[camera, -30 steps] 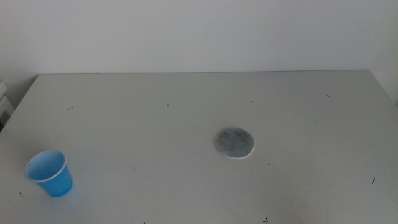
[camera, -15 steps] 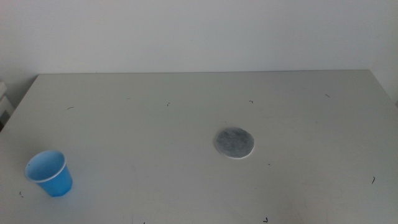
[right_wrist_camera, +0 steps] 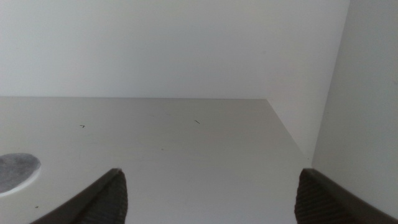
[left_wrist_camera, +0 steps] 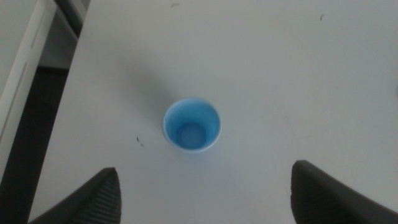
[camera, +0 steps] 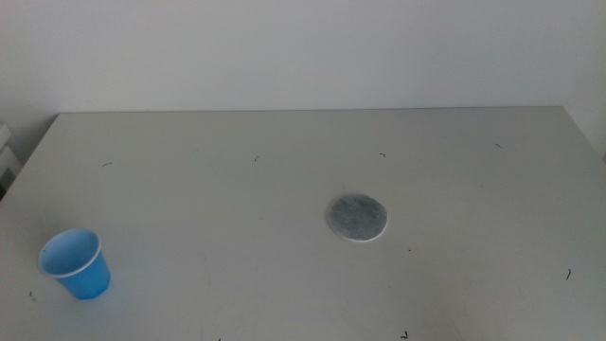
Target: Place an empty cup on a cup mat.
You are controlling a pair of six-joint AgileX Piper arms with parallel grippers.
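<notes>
The cup (camera: 75,264) is bright blue and stands upright and empty near the table's front left corner. In the left wrist view the cup (left_wrist_camera: 192,125) is seen from above, blue inside. My left gripper (left_wrist_camera: 205,196) hangs above it, open, with nothing between its jaws. The cup mat (camera: 357,217) is a flat grey speckled disc right of the table's middle, apart from the cup. A part of the cup mat (right_wrist_camera: 17,172) shows in the right wrist view. My right gripper (right_wrist_camera: 208,196) is open and holds nothing. Neither gripper shows in the middle view.
The table (camera: 284,170) is pale grey with small dark specks. A white wall stands behind it. Past the table's left edge (left_wrist_camera: 59,87) lie a dark gap and a pale frame.
</notes>
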